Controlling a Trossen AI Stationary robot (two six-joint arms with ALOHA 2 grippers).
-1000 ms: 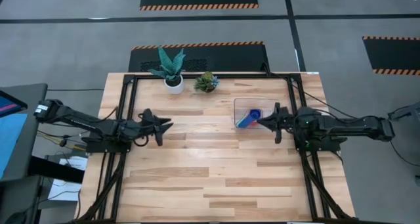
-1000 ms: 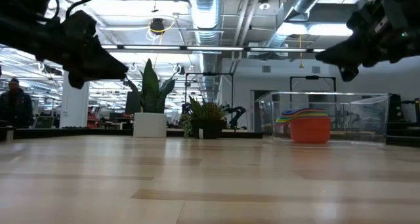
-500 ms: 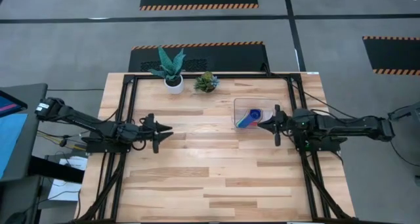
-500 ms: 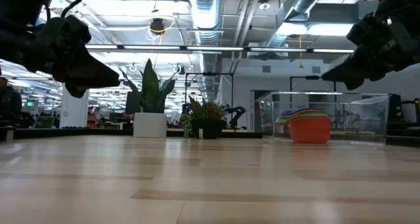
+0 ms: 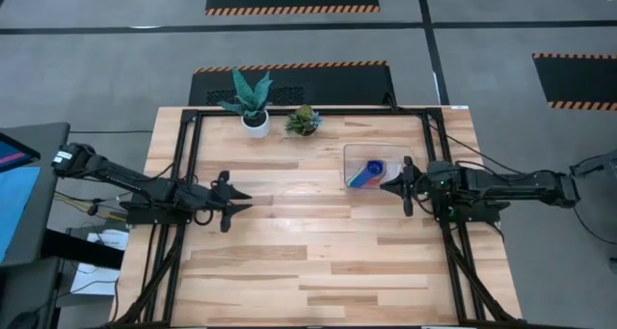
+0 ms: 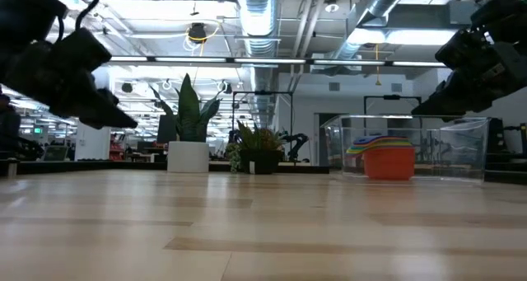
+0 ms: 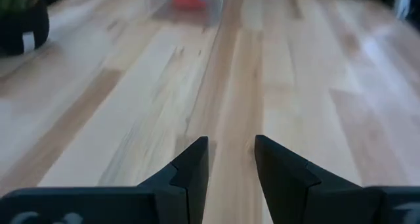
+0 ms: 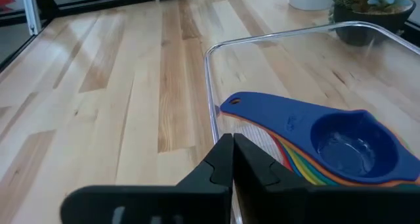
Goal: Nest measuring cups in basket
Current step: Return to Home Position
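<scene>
The measuring cups (image 5: 366, 172) lie nested in one stack, the blue one on top, inside the clear basket (image 5: 349, 150) at the table's right. The low view shows the stack (image 6: 387, 157) resting on the basket's floor, orange cup lowest. My right gripper (image 5: 386, 184) is shut and empty, hovering just off the basket's near-right corner, fingertips (image 8: 231, 142) together. My left gripper (image 5: 248, 196) hangs open and empty over bare wood at the table's left, its fingers (image 7: 230, 148) parted.
A tall plant in a white pot (image 5: 253, 102) and a small plant in a dark pot (image 5: 304, 122) stand at the far edge. Black frame rails (image 5: 188, 155) run along the table's sides. Bare wood (image 5: 308, 233) lies between the two arms.
My left gripper has sunk a little, shifted toward the near edge and rolled about its own axis, still open. My right gripper has tipped its nose downward and sunk slightly, still shut. The cups and basket have not moved.
</scene>
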